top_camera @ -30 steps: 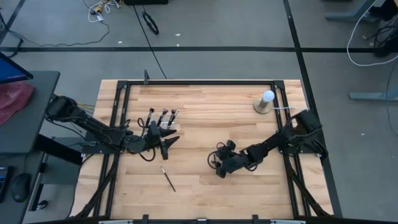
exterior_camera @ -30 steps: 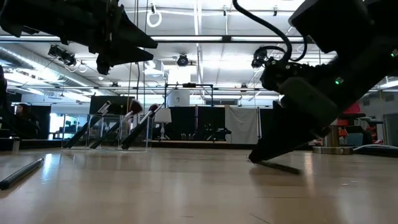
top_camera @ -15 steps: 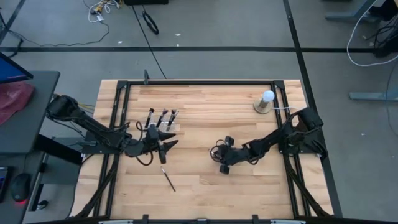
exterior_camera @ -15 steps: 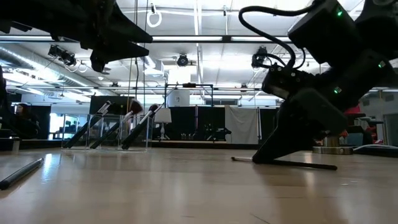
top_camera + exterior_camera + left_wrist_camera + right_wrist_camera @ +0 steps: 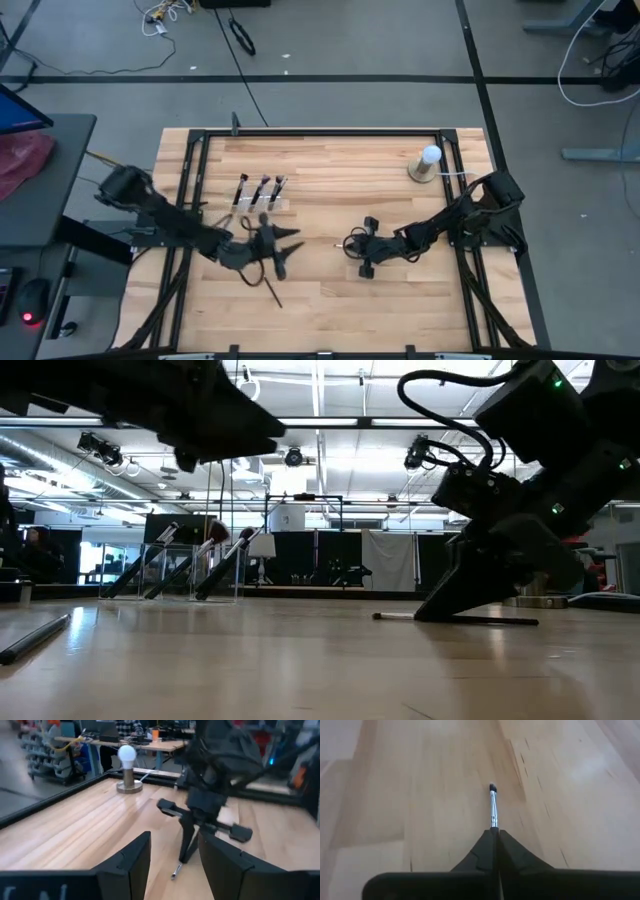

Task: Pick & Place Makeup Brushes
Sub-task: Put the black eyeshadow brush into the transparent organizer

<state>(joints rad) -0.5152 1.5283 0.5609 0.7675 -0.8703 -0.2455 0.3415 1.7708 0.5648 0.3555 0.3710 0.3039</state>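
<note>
Three makeup brushes [image 5: 260,191] are already leaning in the clear holder [image 5: 258,204] at the back left of the counter [image 5: 330,165], one loose brush [image 5: 271,288] is lying near the front, and another brush [image 5: 455,620] is lying mid-counter. The right end effector [image 5: 495,831], spread wide a second ago, is now pressing together on that brush's handle while it is still resting on the wood. So a lift looks next, while the left end effector [image 5: 285,243], fingers spread and empty, is swinging over toward the loose brush.

Bare wood lies between the two arms; the brush holder [image 5: 258,195] and the white ball lamp [image 5: 426,164] block the far side.
</note>
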